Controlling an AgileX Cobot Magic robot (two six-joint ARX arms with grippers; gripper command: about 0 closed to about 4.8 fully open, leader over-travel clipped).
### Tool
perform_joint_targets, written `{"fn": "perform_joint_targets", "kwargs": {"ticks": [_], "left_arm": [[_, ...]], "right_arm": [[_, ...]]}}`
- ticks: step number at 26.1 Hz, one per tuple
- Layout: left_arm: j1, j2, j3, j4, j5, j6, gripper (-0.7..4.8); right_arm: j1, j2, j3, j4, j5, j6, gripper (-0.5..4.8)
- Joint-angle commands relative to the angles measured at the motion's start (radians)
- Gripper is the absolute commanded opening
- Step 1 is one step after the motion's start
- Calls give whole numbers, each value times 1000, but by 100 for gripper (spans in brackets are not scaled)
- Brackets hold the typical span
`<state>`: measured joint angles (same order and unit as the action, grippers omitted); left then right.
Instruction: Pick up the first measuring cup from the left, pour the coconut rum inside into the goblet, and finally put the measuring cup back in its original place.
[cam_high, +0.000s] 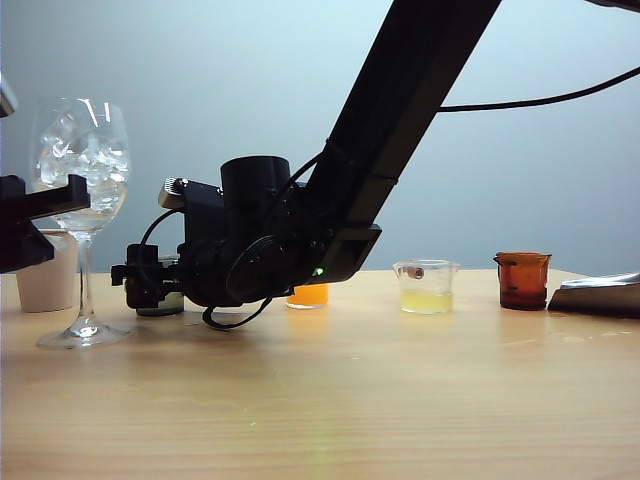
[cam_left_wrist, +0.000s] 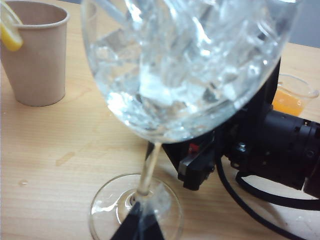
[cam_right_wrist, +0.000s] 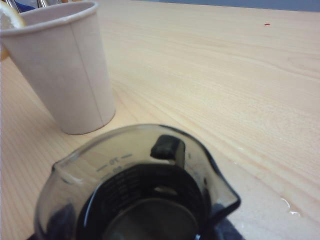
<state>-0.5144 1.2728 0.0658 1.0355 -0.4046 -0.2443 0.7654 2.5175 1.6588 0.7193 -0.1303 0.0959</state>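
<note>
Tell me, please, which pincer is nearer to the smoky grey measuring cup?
Right. The right pincer sits around the measuring cup, low on the table beside the goblet. The left pincer is shut beside the goblet's stem, apart from the cup.

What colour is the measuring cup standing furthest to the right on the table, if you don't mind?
Amber-brown, see-through glass; the measuring cup shows best in the exterior view.

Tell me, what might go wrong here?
The right gripper is around the cup close beside the goblet; a swing of that arm could knock it over. The shut left gripper sits by the goblet's stem, so a nudge there might tip it too.
</note>
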Motion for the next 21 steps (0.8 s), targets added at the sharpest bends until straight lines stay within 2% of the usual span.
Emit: {"fn": "perform_joint_targets", "kwargs": {"ticks": [1, 12, 14, 17, 21], "left_arm": [[2, -3, 2, 13, -2, 1, -6], [2, -3, 2, 13, -2, 1, -5], [2, -3, 1, 13, -2, 1, -6], [2, -3, 1, 13, -3, 1, -6], [2, -3, 2, 13, -2, 1, -6]], "right_arm": [[3, -4, 3, 18, -6, -3, 346], [3, -4, 3, 18, -1, -3, 110], [3, -4, 3, 18, 0, -3, 102], [3, -4, 3, 18, 1, -3, 51], [2, -5, 3, 19, 0, -3, 51]]}}
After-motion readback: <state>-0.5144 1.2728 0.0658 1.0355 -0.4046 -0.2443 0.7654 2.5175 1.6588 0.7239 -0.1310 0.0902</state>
